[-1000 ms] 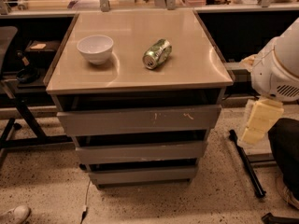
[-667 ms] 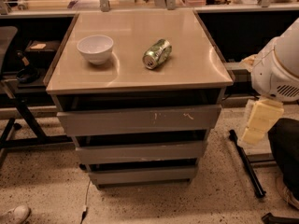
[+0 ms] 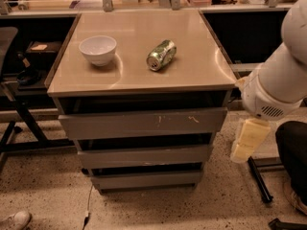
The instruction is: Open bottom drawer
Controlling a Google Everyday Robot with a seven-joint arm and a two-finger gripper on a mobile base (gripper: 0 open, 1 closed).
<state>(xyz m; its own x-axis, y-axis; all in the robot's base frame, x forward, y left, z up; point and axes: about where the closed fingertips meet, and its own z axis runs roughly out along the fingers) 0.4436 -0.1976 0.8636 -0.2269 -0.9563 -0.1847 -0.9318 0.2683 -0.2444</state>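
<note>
The bottom drawer (image 3: 146,179) is the lowest of three grey handle-less fronts under the tan table top (image 3: 192,71). Its plain front sits just under the middle drawer (image 3: 144,155), with a dark gap above it. The top drawer (image 3: 144,123) has pale scratch marks. My gripper (image 3: 249,140), a cream-coloured part hanging below the white arm (image 3: 276,85), is to the right of the drawer stack, about level with the top and middle drawers. It touches nothing.
A white bowl (image 3: 98,49) and a green can (image 3: 161,55) lying on its side are on the table top. A chair base (image 3: 19,123) is at the left. Black legs (image 3: 259,178) and a dark shape stand at the right on the speckled floor.
The arm and gripper have moved a little down and to the left, closer to the right side of the drawers. The drawers, bowl and can have not moved.
</note>
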